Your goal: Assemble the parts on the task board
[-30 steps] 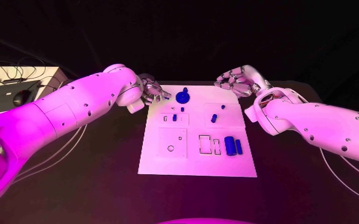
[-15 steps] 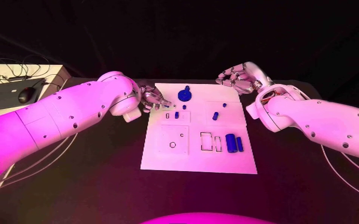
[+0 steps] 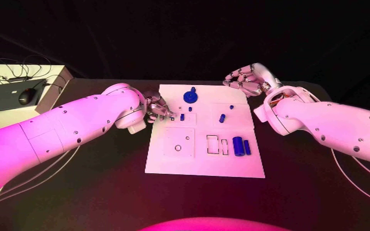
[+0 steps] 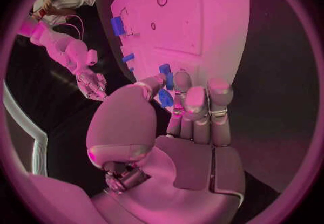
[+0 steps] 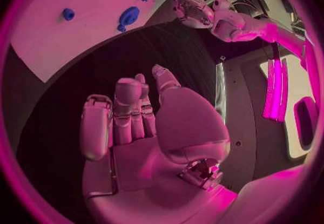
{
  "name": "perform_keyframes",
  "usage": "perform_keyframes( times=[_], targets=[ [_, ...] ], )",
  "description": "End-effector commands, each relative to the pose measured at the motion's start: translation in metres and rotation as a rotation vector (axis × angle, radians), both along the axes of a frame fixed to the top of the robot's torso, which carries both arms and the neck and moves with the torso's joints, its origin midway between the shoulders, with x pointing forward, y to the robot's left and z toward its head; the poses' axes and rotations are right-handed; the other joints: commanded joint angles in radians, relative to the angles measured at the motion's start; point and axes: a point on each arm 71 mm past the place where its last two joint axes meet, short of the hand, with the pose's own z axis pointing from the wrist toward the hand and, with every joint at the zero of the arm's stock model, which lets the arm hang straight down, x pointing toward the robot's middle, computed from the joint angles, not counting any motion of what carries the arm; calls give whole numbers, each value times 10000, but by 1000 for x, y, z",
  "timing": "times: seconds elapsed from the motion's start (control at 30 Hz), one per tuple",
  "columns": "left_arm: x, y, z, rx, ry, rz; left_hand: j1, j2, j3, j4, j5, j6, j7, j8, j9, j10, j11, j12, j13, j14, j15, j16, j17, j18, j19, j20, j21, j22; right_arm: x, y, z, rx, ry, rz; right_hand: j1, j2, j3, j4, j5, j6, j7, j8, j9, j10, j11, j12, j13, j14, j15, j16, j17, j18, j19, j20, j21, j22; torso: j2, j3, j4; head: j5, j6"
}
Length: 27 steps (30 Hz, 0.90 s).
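Observation:
The white task board (image 3: 204,161) lies mid-table. On it are a round blue part (image 3: 190,97), small blue pieces (image 3: 182,117) (image 3: 222,118) and two blue cylinders (image 3: 241,147) by empty slots. My left hand (image 3: 158,108) hovers at the board's left edge, fingers close together. In the left wrist view a small blue part (image 4: 165,100) sits pinched between its thumb and fingers, just short of another blue piece (image 4: 165,76) on the board. My right hand (image 3: 245,81) hangs past the board's far right corner, fingers (image 5: 128,105) spread, palm bare.
A pale box (image 3: 54,84) carrying a mouse (image 3: 23,97) and cables stands at the table's far left. Thin cables (image 3: 343,169) trail along the right side. Black table surrounds the board.
My left hand has slid along the board's left edge toward me, from beside the round blue part to beside the small pieces. The right hand has hardly moved.

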Motion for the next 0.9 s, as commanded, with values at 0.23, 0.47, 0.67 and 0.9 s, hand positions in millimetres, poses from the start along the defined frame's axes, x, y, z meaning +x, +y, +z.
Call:
perform_keyframes(
  times=[0.23,0.47,0.67,0.9],
  targets=[
    [1,-4,-5,543,-408,-111,121,15,812,-714,66,189,-140,20,40,68,-20,-36,17,94,4,-2,13,-142,8,-51,29,16,-1,1,0,-77,26,152,-37,38,-43,-25,79,45,25,-39,-13,11,-72,-21,17,59,-20,-48,14,-174,914,-50,30,1902,13,-1,-3,-28,-75],
    [2,-5,-8,675,-351,-205,128,-5,828,-714,64,187,-140,13,54,70,-21,-42,24,103,2,-6,32,-141,9,-49,23,17,-1,1,0,-75,30,156,-37,38,-43,-25,79,45,25,-39,-13,11,-72,-21,17,59,-20,-48,14,-174,914,-50,30,1902,0,12,1,16,-113],
    [3,-7,-10,773,-419,-194,137,-10,835,-714,61,184,-138,5,57,67,-19,-43,29,100,4,-10,39,-143,13,-49,28,26,-1,2,0,-70,30,167,-37,38,-43,-25,79,45,25,-39,-13,11,-72,-21,17,59,-20,-48,14,-174,914,-50,30,1902,1,6,2,-20,-129],
    [4,-7,-11,891,-423,-220,161,-14,851,-708,55,181,-135,-4,72,64,-18,-43,43,106,4,-9,63,-139,11,-44,23,31,-1,2,0,-69,33,172,-37,38,-43,-25,79,45,25,-39,-13,11,-72,-21,17,59,-20,-48,14,-174,914,-50,30,1902,4,11,1,-22,-118]
  ],
)
